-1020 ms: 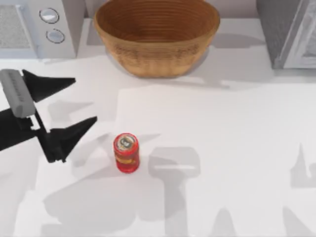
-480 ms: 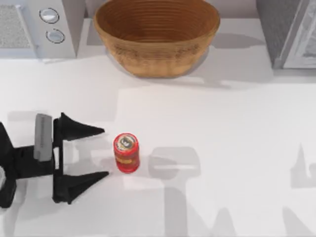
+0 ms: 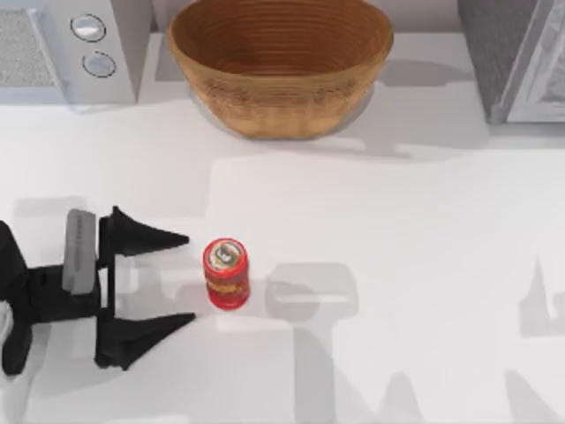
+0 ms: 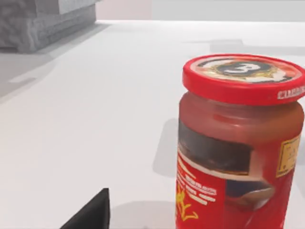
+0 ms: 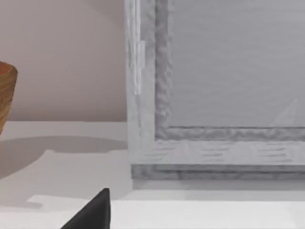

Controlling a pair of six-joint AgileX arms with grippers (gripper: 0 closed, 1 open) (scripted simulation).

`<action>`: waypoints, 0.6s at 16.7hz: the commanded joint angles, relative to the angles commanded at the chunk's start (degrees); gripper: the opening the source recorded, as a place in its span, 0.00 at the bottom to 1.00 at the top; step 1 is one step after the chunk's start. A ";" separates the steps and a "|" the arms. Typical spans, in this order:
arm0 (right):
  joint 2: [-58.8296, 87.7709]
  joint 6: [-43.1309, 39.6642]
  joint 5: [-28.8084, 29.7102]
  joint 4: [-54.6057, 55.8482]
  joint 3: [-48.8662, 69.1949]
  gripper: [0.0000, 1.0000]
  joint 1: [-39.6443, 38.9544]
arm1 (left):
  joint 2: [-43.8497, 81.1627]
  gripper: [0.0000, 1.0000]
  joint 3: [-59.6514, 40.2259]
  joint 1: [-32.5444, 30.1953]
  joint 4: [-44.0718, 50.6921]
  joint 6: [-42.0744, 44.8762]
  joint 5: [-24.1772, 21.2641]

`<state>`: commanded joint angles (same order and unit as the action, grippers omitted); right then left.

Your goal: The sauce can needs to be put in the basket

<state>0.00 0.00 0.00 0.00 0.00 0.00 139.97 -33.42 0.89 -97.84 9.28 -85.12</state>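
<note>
- Standing upright on the white desk [image 3: 397,265], the can [image 3: 226,273] was a small red cylinder with a flat round lid and a yellow-marked label; in the left wrist view it [image 4: 238,143] looked glossy, with a red-rimmed lid bearing a dark emblem.
- The basket [image 3: 281,66] sat at the desk's far edge, well apart from the can: a wide, bowl-shaped piece of tan-brown wicker with ribbed concentric rings inside.
- A grey box with two round knobs [image 3: 75,49] stood just left of the basket, and a rough grey cabinet [image 3: 516,57] stood at the far right.
- The left jaws [image 3: 188,278] lay low at the desk's left side, black and wedge-shaped, spread wide with the tips pointing toward the can; the tips reached just short of the can and gripped nothing.
- One black fingertip [image 4: 90,214] showed in the left wrist view beside the can.
- The right wrist view faced the grey cabinet [image 5: 214,95], with a sliver of the basket [image 5: 5,95] at its edge and one black fingertip [image 5: 93,212]; whether the right jaws were spread or closed I cannot tell.
</note>
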 joint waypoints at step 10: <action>0.00 0.00 0.00 0.00 0.00 1.00 0.00 | 2.10 1.00 -4.09 -13.42 -4.26 -6.01 13.01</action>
<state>0.00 0.00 0.00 0.00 0.00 0.00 142.07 -37.51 -12.53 -102.10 3.27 -72.11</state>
